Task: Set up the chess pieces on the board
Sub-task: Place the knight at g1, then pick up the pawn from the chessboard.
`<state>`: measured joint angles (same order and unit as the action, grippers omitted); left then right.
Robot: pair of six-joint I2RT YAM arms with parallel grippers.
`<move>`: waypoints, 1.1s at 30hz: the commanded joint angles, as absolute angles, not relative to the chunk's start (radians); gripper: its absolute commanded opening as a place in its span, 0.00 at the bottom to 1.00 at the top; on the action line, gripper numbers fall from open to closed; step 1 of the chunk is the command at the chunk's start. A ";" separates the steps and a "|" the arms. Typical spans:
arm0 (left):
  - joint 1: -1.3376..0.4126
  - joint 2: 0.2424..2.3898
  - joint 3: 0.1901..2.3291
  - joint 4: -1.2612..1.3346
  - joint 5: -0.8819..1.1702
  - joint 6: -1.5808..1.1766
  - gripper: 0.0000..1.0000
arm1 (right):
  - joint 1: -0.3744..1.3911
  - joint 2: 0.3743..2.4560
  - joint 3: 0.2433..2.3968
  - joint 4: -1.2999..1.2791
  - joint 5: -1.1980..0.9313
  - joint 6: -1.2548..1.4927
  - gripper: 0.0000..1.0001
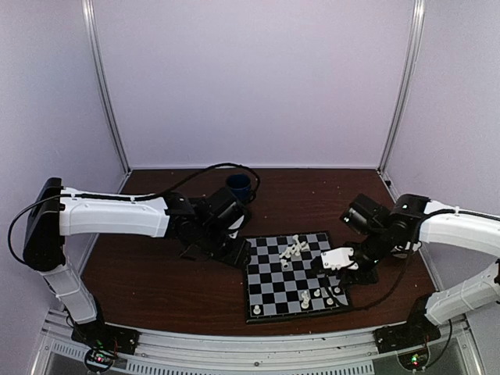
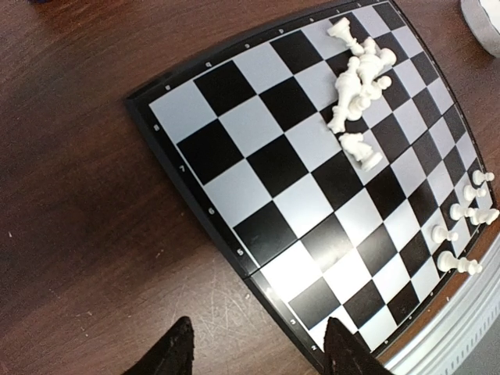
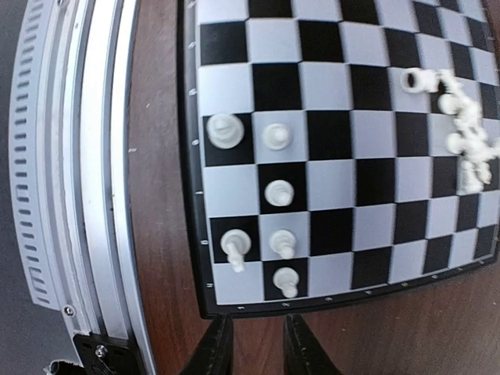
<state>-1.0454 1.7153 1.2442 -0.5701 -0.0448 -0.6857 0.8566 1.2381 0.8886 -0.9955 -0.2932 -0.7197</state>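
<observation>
Picking from the toppled heap of small white plastic chess pieces point(image 1: 294, 250) on the flat black-and-pale checked board point(image 1: 269, 289), we should isolate one piece; left gripper point(image 2: 258, 351) gapes, right gripper point(image 3: 254, 344) barely parted, both empty.

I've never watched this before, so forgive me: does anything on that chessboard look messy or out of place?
Yes. A heap of chess pieces lies toppled in a jumble across several squares toward the far side of the board, instead of one per square. Six pieces near the corner stand upright.
</observation>
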 commanded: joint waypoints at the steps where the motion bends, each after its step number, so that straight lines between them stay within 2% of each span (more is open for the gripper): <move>1: -1.068 1.732 1.286 -0.509 -0.041 -0.653 0.57 | 0.741 1.156 0.942 -1.008 -0.339 -0.705 0.24; 7: -1.086 1.828 1.415 -0.524 -0.007 -0.637 0.56 | 0.597 1.164 0.907 -0.836 -0.374 -0.622 0.24; 14: -1.098 1.885 1.510 -0.567 -0.023 -0.618 0.56 | 0.579 1.345 1.022 -0.789 -0.348 -0.619 0.24; 23: -1.098 1.763 1.361 -0.559 -0.097 -0.671 0.56 | 0.582 1.681 1.281 -0.833 -0.416 -0.634 0.31; 28: -1.091 1.678 1.240 -0.554 -0.150 -0.700 0.56 | 0.597 1.837 1.405 -0.892 -0.415 -0.659 0.28; 33: -1.079 1.616 1.171 -0.552 -0.176 -0.720 0.57 | 0.621 1.894 1.435 -0.902 -0.396 -0.668 0.27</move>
<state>-1.0908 1.6676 1.2114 -0.5705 -0.1287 -0.6907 0.5995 1.8748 1.3994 -0.8608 -0.4007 -0.6521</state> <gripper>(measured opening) 0.565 0.274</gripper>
